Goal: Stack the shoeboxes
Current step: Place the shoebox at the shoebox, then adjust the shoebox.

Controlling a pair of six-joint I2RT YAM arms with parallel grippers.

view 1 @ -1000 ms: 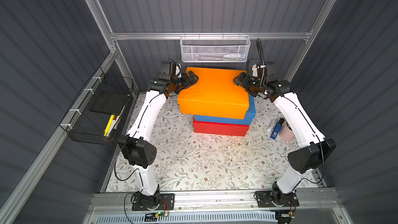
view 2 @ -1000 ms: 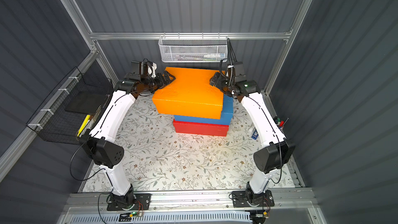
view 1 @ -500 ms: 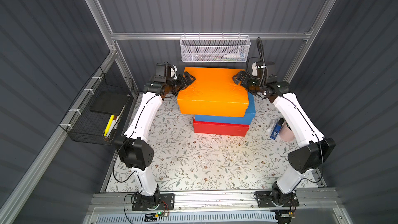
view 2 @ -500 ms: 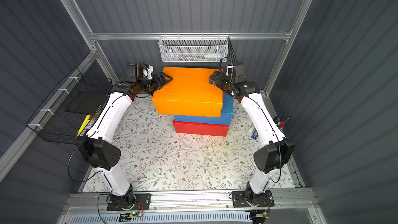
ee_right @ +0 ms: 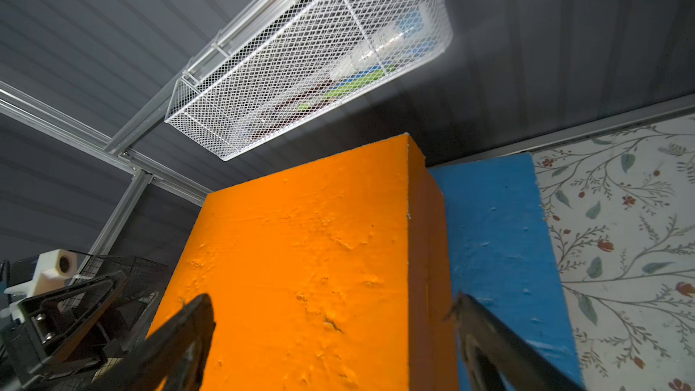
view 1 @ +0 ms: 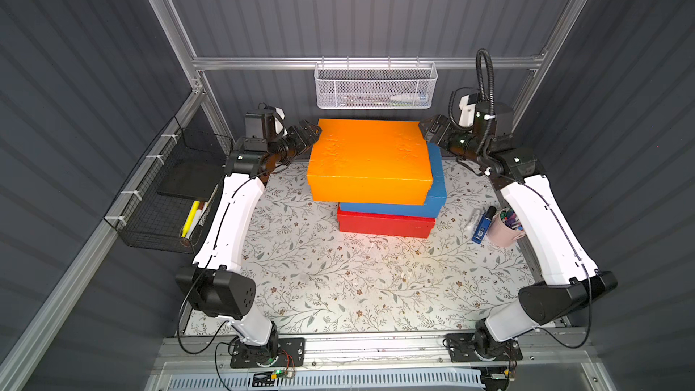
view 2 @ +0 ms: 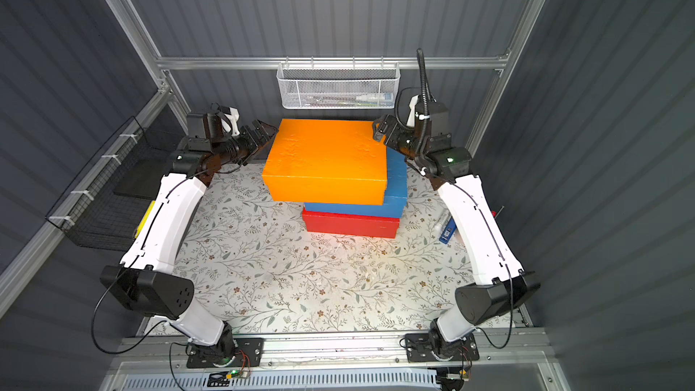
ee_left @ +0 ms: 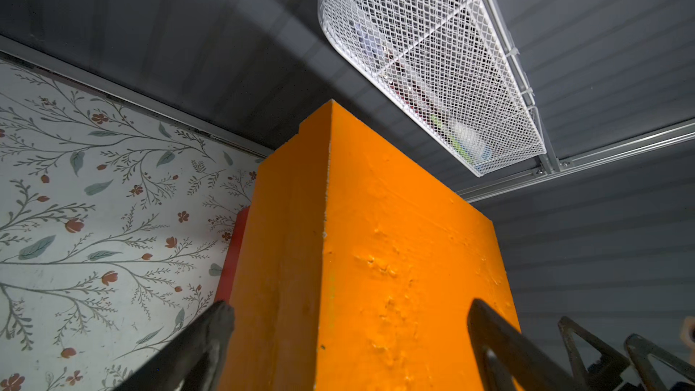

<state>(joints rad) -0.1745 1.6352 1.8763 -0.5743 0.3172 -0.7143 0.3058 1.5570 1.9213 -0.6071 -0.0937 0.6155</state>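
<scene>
Three shoeboxes stand stacked at the back of the table. The red one (view 1: 383, 224) (view 2: 349, 225) is at the bottom and the blue one (view 1: 436, 182) (view 2: 398, 174) lies on it. The orange one (view 1: 368, 159) (view 2: 327, 159) is on top, shifted left so it overhangs. My left gripper (view 1: 310, 133) (ee_left: 349, 306) is open at the orange box's far left corner, its fingers wide on either side of the lid's edge. My right gripper (view 1: 425, 130) (ee_right: 331, 299) is open at the far right corner, one finger over the lid and the other over the blue box (ee_right: 496, 227).
A white mesh basket (view 1: 374, 86) hangs on the back wall just above the stack. A black wire basket (view 1: 165, 189) with a black slab and markers hangs on the left wall. A pink cup of pens (view 1: 504, 229) and loose markers (view 1: 481, 225) sit right of the stack.
My left gripper has drawn back leftwards off the orange box's corner. My right gripper's jaws have widened and it has eased back a little. The orange box has shifted slightly left and turned a little; the other boxes have stayed in place.
</scene>
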